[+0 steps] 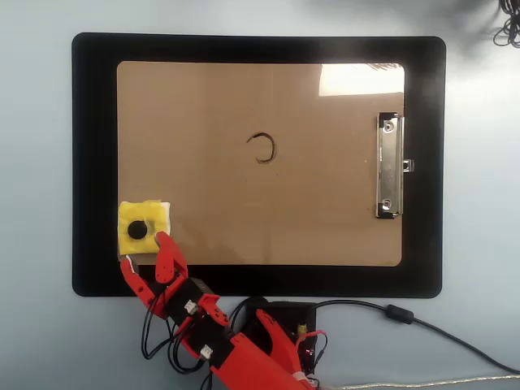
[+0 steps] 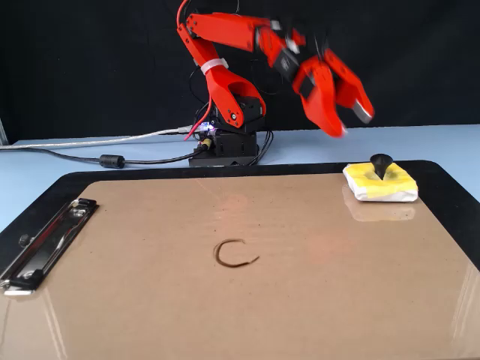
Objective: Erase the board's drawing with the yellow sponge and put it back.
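In the overhead view the arm (image 1: pixel 236 357) is cut off by the bottom edge; the hand (image 1: pixel 145 262) covers a lower corner of the yellow sponge (image 1: pixel 145 227); in the fixed view the hand (image 2: pixel 349 124) is blurred; the board (image 2: pixel 247 300) is cut by the bottom edge.

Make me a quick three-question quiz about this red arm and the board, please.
1. True or false: the gripper holds the yellow sponge.
2. The drawing on the board is: A) erased B) intact C) covered?
3. Which metal part sits at the board's right edge in the overhead view?

Key:
1. False; it hovers open, apart from the sponge.
2. B.
3. The silver clip.
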